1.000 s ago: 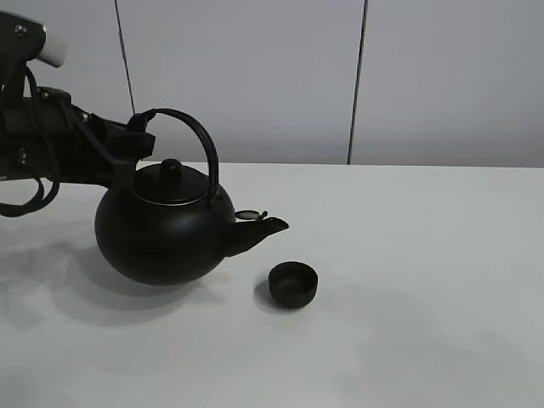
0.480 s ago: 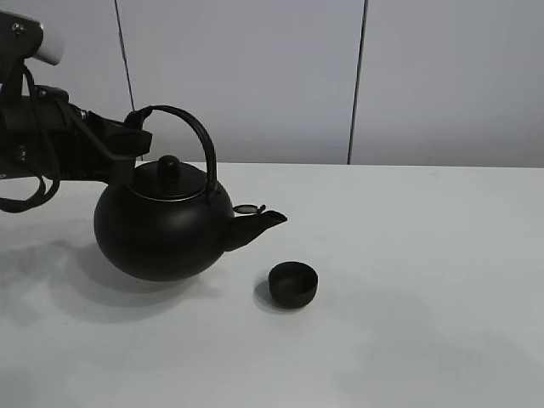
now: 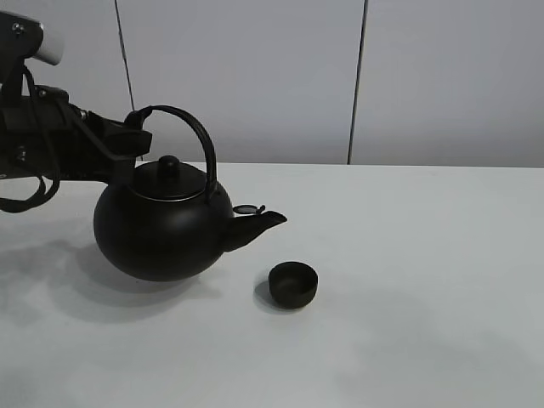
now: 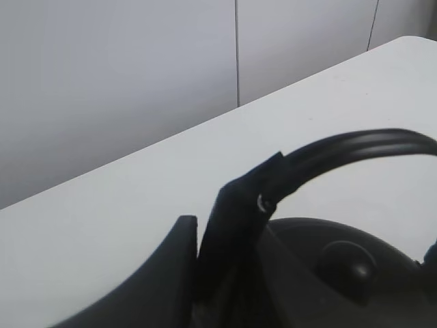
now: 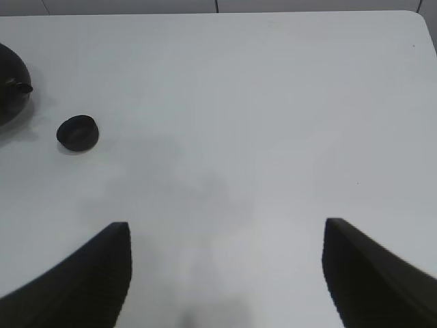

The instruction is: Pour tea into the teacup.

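Note:
The big black kettle [image 3: 161, 229] hangs about level just over the left of the white table, with its spout pointing right. My left gripper [image 3: 140, 136] is shut on the left end of its arched handle [image 4: 355, 147]. The wrist view shows the fingers [image 4: 232, 225] clamped on the handle above the lid knob [image 4: 348, 263]. The small black-brown teacup [image 3: 293, 284] stands upright on the table, right of the spout tip and lower. It also shows in the right wrist view [image 5: 77, 132] beside the kettle's edge [image 5: 10, 92]. My right gripper [image 5: 225, 273] is open and empty, well away from both.
The white table [image 3: 425, 255] runs to a grey panelled wall behind. Its far right corner [image 5: 416, 17] shows in the right wrist view. My left arm [image 3: 51, 136] with its cables reaches in from the left edge.
The kettle has stayed about level and barely moved. The teacup and the right gripper have not moved.

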Controlling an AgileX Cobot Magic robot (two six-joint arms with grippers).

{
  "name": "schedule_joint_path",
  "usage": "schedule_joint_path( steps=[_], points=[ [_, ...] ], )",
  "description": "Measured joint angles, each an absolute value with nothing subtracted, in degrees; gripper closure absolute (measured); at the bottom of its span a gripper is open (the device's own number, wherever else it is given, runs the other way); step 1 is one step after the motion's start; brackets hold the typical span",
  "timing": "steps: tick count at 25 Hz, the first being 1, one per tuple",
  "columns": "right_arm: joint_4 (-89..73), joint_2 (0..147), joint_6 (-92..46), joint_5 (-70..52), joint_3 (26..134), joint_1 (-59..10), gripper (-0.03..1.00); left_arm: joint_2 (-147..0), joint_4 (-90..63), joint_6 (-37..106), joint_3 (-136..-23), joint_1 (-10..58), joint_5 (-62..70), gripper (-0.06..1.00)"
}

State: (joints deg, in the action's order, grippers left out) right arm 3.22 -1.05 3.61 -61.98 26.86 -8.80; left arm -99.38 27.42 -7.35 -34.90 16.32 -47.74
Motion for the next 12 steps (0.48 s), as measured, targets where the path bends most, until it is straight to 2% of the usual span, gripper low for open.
schedule_joint_path(
  steps=[12],
  points=[
    [3.22,-1.05,3.61,-61.98,26.86,-8.8,0.43,-99.38,26.19,-6.78,-34.9,16.32,-46.48,0.79]
  ],
)
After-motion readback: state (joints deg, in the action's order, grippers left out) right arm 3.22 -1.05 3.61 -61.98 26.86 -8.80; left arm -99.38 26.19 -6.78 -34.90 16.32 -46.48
